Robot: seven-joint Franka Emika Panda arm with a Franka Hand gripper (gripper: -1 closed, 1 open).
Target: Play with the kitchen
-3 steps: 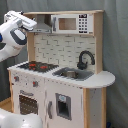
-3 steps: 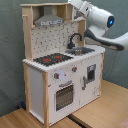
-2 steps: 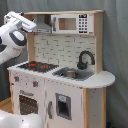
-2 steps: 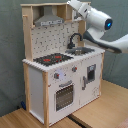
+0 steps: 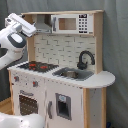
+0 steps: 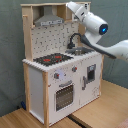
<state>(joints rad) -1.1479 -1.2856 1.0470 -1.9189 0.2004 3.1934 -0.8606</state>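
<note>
The kitchen [image 5: 65, 95] is a tall toy of pale wood and white panels, seen in both exterior views. It has a grey hood [image 5: 45, 22], a small microwave [image 5: 72, 22], a black faucet [image 5: 85, 59], a sink [image 5: 74, 74], a red-ringed stovetop [image 5: 37, 66] and an oven door [image 5: 27, 102]. My gripper [image 5: 30, 27] hangs at the first exterior view's upper left, beside the hood and above the stovetop. In the second exterior view my gripper [image 6: 71, 6] points at the kitchen [image 6: 60, 85] near its top shelf, above the faucet [image 6: 75, 40] and right of the hood [image 6: 50, 20].
A grey curtain hangs behind the kitchen. The kitchen stands on a wooden tabletop [image 6: 105, 107], with a seam running under its front. My white arm [image 6: 112, 47] curves in from the second exterior view's right, over the sink side of the counter.
The arm's end has shifted a little closer to the upper part of the kitchen, near the hood. The kitchen itself has not moved.
</note>
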